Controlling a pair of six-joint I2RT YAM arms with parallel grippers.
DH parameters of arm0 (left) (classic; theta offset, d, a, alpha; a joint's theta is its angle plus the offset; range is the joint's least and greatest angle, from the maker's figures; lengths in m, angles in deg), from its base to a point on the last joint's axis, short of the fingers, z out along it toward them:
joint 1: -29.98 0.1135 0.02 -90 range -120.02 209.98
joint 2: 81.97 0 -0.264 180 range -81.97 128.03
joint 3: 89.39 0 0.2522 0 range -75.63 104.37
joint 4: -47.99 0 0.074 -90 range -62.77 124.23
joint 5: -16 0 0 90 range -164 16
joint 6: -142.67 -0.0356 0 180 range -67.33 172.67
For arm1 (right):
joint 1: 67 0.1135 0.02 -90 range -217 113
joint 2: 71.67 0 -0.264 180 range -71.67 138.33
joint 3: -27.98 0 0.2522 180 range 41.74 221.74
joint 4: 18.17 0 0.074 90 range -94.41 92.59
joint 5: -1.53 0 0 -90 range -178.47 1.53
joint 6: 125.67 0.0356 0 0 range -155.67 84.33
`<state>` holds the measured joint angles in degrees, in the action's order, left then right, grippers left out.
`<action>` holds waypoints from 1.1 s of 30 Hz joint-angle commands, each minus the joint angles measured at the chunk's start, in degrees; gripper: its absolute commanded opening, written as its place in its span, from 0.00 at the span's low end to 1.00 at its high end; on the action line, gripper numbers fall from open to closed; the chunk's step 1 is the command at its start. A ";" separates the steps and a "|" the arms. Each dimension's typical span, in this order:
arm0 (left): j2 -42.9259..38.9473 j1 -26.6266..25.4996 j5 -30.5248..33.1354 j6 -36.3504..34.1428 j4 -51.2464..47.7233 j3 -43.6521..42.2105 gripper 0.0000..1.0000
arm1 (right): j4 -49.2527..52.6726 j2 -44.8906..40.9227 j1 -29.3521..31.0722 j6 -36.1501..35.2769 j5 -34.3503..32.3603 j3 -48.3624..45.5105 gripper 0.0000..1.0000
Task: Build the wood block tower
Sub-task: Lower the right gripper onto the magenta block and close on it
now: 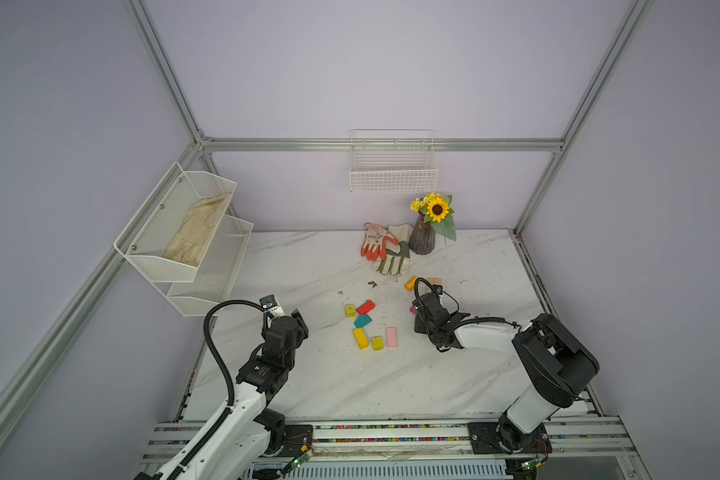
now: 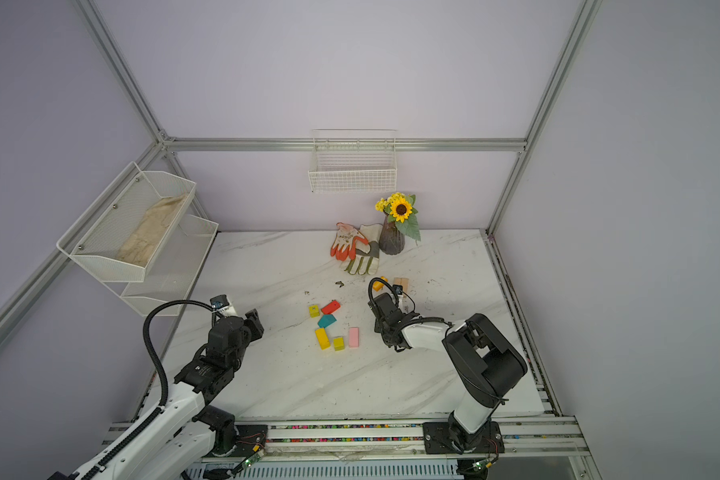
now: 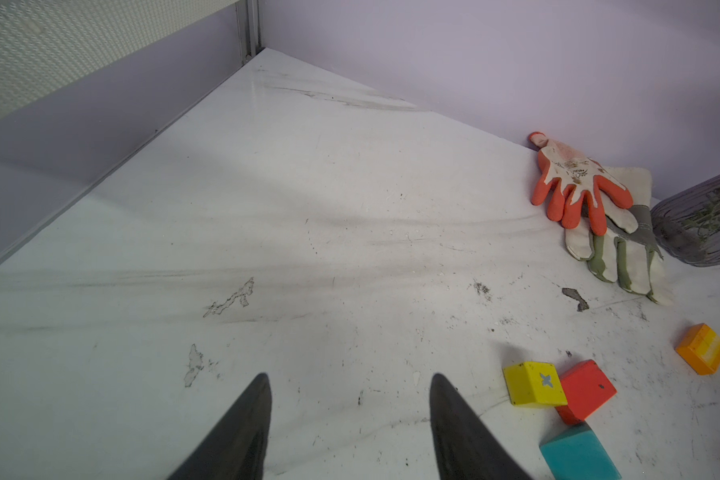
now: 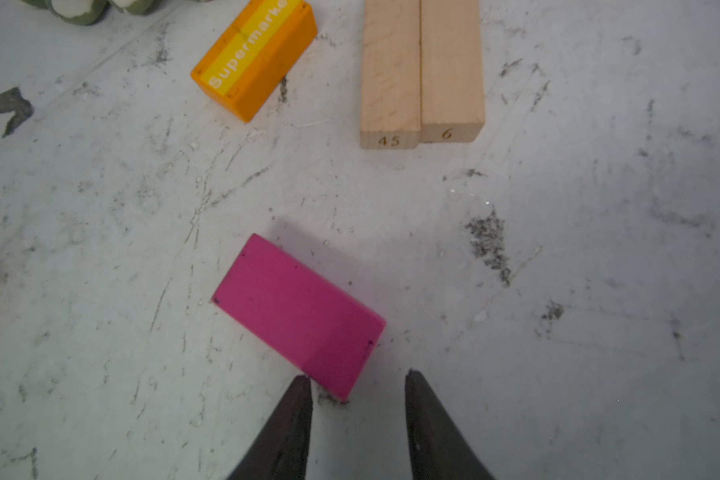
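1. A white mesh shelf (image 1: 163, 266), wall-mounted beyond the worktop's (image 1: 308, 386) left edge, holds a beige cloth (image 1: 196, 232) in its upper tier.
2. A wire basket (image 1: 393, 180) hangs above the far edge; the purple vase (image 1: 421, 241) there holds a sunflower (image 1: 437, 210).
3. The wood blocks (image 1: 361, 338) lie flat and unstacked around mid-worktop.
4. The left gripper (image 3: 348, 375) gapes over bare worktop.
5. The right gripper (image 4: 357, 374) stands parted, with a corner of the magenta block (image 4: 298, 311) at its tips, unclamped.
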<state>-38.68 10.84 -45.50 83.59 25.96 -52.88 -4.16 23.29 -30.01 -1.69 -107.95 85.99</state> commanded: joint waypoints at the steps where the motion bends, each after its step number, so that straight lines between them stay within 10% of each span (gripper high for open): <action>1: 0.06 0.33 -0.49 0.55 2.05 -1.52 0.60 | 0.59 0.65 -1.08 0.39 -0.73 0.09 0.41; 9: -2.54 0.33 -1.33 0.42 2.21 -2.60 0.61 | -0.84 0.85 -0.84 -1.80 1.27 2.61 0.41; 22: -4.05 0.34 -1.69 0.46 2.25 -3.26 0.62 | -1.40 2.69 2.89 -1.05 -4.01 4.83 0.83; 33: -5.23 0.35 -1.73 0.45 2.21 -3.69 0.62 | 0.10 2.89 3.00 -0.05 -8.11 6.02 0.86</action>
<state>-43.29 10.84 -46.97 83.59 26.40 -54.50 -5.38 26.16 -27.14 -2.91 -113.31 91.02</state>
